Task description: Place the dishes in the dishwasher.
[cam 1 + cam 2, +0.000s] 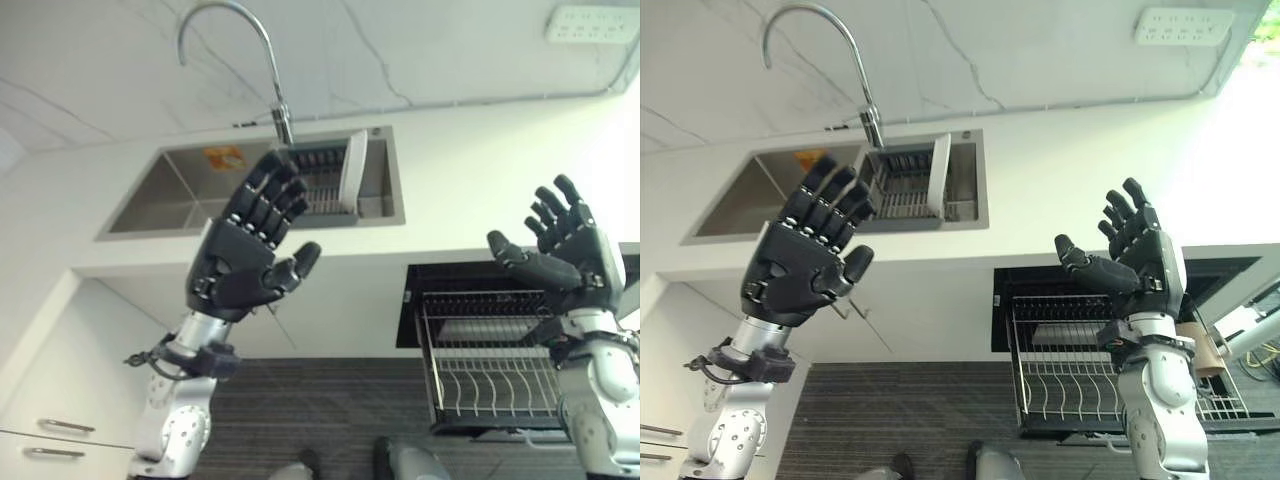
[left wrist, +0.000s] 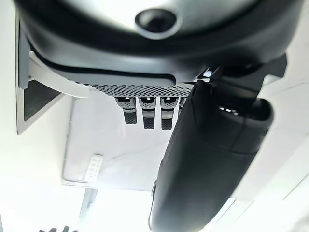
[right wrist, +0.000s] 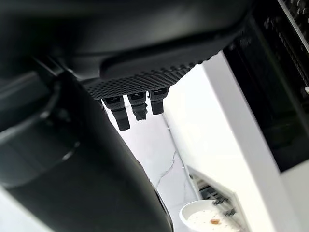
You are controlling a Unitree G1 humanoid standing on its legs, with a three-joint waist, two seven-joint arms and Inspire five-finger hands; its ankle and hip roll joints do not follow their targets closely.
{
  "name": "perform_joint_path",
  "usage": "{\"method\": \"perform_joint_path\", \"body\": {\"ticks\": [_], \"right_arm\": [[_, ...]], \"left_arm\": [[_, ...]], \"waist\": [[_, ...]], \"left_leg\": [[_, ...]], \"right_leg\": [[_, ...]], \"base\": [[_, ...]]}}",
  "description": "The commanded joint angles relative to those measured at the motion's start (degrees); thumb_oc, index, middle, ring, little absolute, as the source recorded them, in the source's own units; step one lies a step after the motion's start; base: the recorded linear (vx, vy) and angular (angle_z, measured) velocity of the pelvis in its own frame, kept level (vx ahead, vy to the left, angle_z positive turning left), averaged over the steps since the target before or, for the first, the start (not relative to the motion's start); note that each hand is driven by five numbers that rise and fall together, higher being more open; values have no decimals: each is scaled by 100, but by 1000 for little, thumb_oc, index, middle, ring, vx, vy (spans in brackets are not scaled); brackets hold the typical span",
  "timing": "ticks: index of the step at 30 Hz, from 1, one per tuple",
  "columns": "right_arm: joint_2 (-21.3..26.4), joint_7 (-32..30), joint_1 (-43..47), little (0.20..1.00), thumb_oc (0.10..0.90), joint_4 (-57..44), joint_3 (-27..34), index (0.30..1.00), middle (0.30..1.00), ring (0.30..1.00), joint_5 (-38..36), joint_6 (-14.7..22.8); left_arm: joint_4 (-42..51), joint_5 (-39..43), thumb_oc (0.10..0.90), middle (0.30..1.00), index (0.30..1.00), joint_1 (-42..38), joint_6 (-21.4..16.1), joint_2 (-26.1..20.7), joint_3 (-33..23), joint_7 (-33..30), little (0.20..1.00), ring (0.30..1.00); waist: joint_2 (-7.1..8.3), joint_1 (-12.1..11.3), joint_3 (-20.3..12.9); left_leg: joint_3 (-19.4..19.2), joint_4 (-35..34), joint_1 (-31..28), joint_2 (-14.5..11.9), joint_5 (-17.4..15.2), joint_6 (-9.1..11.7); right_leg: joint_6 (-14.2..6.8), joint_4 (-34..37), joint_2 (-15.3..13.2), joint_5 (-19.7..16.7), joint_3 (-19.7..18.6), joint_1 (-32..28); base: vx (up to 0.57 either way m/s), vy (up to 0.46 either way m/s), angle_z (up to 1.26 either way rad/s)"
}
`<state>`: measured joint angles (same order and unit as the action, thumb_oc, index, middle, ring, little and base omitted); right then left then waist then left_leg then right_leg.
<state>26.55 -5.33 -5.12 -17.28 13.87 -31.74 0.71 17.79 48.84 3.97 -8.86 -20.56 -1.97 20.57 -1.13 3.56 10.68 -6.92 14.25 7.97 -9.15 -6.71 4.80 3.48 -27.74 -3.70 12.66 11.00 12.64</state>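
A white plate (image 1: 353, 171) stands on edge in a dark drying rack (image 1: 320, 185) inside the steel sink (image 1: 170, 195); it shows again as the plate (image 3: 205, 217) in the right wrist view. My left hand (image 1: 245, 255) is raised in front of the sink, fingers spread and straight, holding nothing. My right hand (image 1: 565, 250) is raised above the pulled-out dishwasher rack (image 1: 490, 365), also open and holding nothing. That wire rack (image 1: 1080, 380) carries no dishes that I can see.
A tall curved tap (image 1: 235, 50) rises behind the sink. White counter (image 1: 480, 170) runs right of the sink. White cabinet drawers with handles (image 1: 55, 425) stand at the lower left. A wall socket (image 1: 590, 22) sits at the upper right.
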Motion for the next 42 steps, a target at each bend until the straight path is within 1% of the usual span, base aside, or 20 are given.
{"method": "perform_joint_path", "body": {"ticks": [1, 4, 7, 10, 13, 16, 17, 20, 21, 23, 26, 27, 28, 30, 31, 32, 33, 35, 37, 42], "right_arm": [[256, 123, 388, 900, 800, -724, 347, 900, 900, 900, -110, 461], [114, 165, 186, 900, 800, -867, 448, 900, 900, 900, -159, 594], [-34, 219, 121, 900, 800, -890, 435, 900, 900, 900, -139, 748], [-140, 254, 152, 900, 800, -813, 346, 900, 900, 900, -110, 796], [-237, 246, 221, 900, 800, -739, 220, 900, 900, 900, 53, 845], [-223, 132, 271, 900, 800, -691, 208, 900, 900, 900, 63, 865], [-246, 57, 271, 900, 800, -662, 188, 900, 900, 900, 96, 886], [-254, 57, 247, 900, 800, -655, 142, 900, 900, 900, 144, 937], [-255, 35, 260, 900, 800, -661, 105, 900, 900, 900, 187, 927], [-216, 21, 279, 900, 800, -681, 85, 900, 900, 900, 138, 855], [-149, 153, 312, 900, 800, -603, 97, 900, 900, 900, -46, 788], [-113, 201, 316, 900, 800, -573, 123, 900, 900, 900, -181, 802], [-96, 230, 270, 900, 800, -543, 178, 900, 900, 900, -329, 845], [-119, 239, 250, 900, 800, -500, 190, 900, 900, 900, -452, 901], [-121, 231, 268, 900, 800, -492, 186, 900, 900, 900, -582, 865], [-97, 200, 346, 900, 800, -481, 126, 900, 900, 900, -707, 700], [-85, 124, 462, 900, 800, -484, 46, 900, 900, 900, -720, 549], [-76, 109, 588, 900, 800, -461, -19, 900, 900, 900, -717, 444], [-41, 88, 774, 900, 800, -378, -137, 900, 900, 900, -530, 460], [379, -95, 1378, 900, 800, 14, -357, 900, 900, 900, -646, 305]], "left_arm": [[623, 164, 800, 900, 900, -331, -513, -63, -356, 102, 900, 900], [616, 104, 800, 900, 900, -444, -429, -142, -373, 109, 900, 900], [622, -94, 800, 900, 900, -550, -478, -247, -358, 74, 900, 900], [606, -156, 800, 900, 900, -612, -585, -362, -353, 21, 900, 900], [603, -233, 800, 900, 900, -659, -666, -409, -353, 7, 900, 900], [624, -240, 800, 900, 900, -686, -627, -434, -320, 3, 900, 900], [617, -261, 800, 900, 900, -703, -584, -400, -290, 22, 900, 900], [635, -280, 800, 900, 900, -665, -583, -358, -272, 32, 900, 900], [638, -302, 800, 900, 900, -665, -587, -337, -258, 2, 900, 900], [639, -285, 800, 900, 900, -705, -551, -326, -232, -63, 900, 900], [553, -141, 800, 900, 900, -785, -502, -335, -198, -60, 900, 900], [539, -110, 800, 900, 900, -801, -493, -340, -201, -26, 900, 900], [511, -114, 800, 900, 900, -790, -548, -348, -159, 21, 900, 900], [530, -110, 800, 900, 900, -767, -565, -324, -121, 51, 900, 900], [561, -70, 800, 900, 900, -749, -555, -310, -104, 63, 900, 900], [588, 36, 800, 900, 900, -777, -553, -301, -30, 77, 900, 900], [614, 64, 800, 900, 900, -819, -491, -300, -25, 107, 900, 900], [635, 58, 800, 900, 900, -843, -449, -297, -2, 94, 900, 900], [630, 35, 800, 900, 900, -898, -412, -323, 49, 58, 900, 900], [502, 134, 800, 900, 900, -960, -414, -390, 184, 88, 900, 900]], "waist": [[90, 41, -260], [117, 137, -270], [119, 186, -240], [79, 177, -222], [53, 141, -211], [-5, 114, -211], [-18, 82, -195], [-29, 8, -161], [-25, 17, -141], [12, 54, -123], [94, 208, -92], [160, 294, -70], [194, 424, -37], [220, 473, -36], [236, 436, -78], [269, 376, -165], [291, 337, -224], [297, 302, -250], [307, 247, -287], [366, 69, -336]], "left_leg": [[-260, 294, -22, 231, -284, -35], [-320, 294, -109, 324, -429, -175], [-393, 294, -176, 440, -534, -364], [-404, 294, -216, 532, -598, -491], [-346, 294, -242, 632, -673, -609], [-156, 294, -239, 701, -687, -721], [-42, 294, -252, 764, -681, -786], [13, 294, -265, 831, -669, -862], [19, 294, -289, 841, -694, -865], [58, 294, -315, 891, -724, -862], [149, 294, -471, 978, -873, -843], [155, 294, -568, 1023, -958, -821], [230, 294, -672, 1074, -1046, -824], [276, 294, -735, 1116, -1087, -819], [267, 294, -732, 1128, -1072, -800], [210, 294, -749, 1113, -1053, -758], [142, 294, -792, 1088, -1082, -744], [118, 294, -806, 1080, -1097, -741], [66, 294, -832, 1057, -1104, -722], [23, 294, -911, 1000, -1158, -660]], "right_leg": [[-932, 1055, -372, -154, -241, -812], [-1068, 1055, -522, -288, -223, -778], [-1159, 1055, -661, -424, -205, -806], [-1143, 1055, -727, -562, -187, -858], [-1112, 1055, -725, -836, -158, -936], [-1068, 1055, -527, -1144, -211, -1125], [-1055, 686, -479, -1307, -235, -1129], [-1067, -241, -459, -1528, -174, -984], [-1060, -376, -425, -1516, -193, -857], [-1024, -262, -306, -1377, -226, -672], [-1024, 549, -243, -1345, -218, -436], [-1032, 1055, -244, -1239, -280, -259], [-1095, 1055, -231, -1330, -523, -31], [-1128, 1055, -147, -1243, -664, 6], [-1098, 1055, -102, -1023, -650, -63], [-1083, 1055, -91, -868, -648, -177], [-1054, 1055, -88, -800, -635, -226], [-1032, 1055, -82, -757, -618, -254], [-1027, 1055, -107, -732, -564, -285], [-1044, 1055, -182, -735, -468, -277]], "base": [[222, 239, -31], [171, 206, -11], [135, 243, -8], [117, 234, -8], [122, 251, 0], [99, 186, 1], [78, 157, -6], [49, 107, 2], [49, 33, -5], [82, -46, -13], [137, -147, -8], [158, -232, 11], [167, -236, 18], [137, -177, 58], [189, -270, 72], [230, -300, 56], [217, -257, 34], [99, -102, 12], [85, -89, -5], [76, -86, 1]]}}
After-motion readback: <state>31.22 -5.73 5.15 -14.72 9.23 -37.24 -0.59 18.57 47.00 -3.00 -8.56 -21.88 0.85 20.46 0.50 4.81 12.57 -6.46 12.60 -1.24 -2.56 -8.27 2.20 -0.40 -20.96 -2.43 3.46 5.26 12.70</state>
